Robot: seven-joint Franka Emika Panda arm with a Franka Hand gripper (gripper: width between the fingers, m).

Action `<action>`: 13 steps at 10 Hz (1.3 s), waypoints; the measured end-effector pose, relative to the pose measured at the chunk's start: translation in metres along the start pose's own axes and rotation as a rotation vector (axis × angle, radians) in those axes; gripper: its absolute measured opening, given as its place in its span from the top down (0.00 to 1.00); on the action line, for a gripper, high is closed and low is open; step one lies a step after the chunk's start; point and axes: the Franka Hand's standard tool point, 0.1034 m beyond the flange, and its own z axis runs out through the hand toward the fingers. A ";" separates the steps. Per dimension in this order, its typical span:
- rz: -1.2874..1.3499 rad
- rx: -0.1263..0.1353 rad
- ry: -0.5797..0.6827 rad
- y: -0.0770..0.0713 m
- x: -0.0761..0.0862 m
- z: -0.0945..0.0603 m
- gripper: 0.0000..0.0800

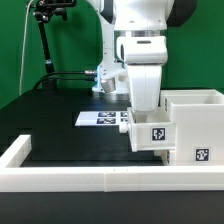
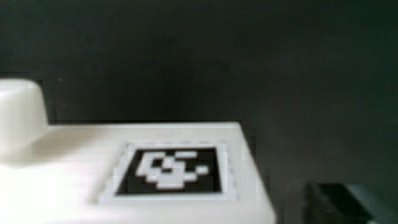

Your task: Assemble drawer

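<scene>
Nearest the camera, border wall (image 1: pixel 70 178) seen, behind it shell (image 1: pixel 195 125) at exterior view's right with tagged tray (image 1: pixel 150 133) alongside, gripper (image 1: pixel 143 105) lowered over tray, opening hidden, marker board (image 1: pixel 103 118) farther back.

The drawer shell (image 1: pixel 192 128) is plain white plastic, and each of its faces turned to the exterior view carries a square tag with a black-and-white blocky pattern on a white margin. A small tray (image 1: pixel 150 136) beside it is the same white with a like tag (image 1: pixel 157 131). In the wrist view, a white surface (image 2: pixel 107 140) bears one such tag (image 2: pixel 173 170), black with white cells. The counter (image 1: pixel 60 125) is black. The border wall (image 1: pixel 70 178) along the near edge is white. The marker board (image 1: pixel 103 118) is white with black tags. The robot arm (image 1: pixel 140 40) is white with dark joints; behind it hangs a green backdrop (image 1: pixel 70 40).
</scene>
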 end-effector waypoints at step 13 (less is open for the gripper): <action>-0.110 0.013 0.006 -0.003 -0.060 -0.026 0.19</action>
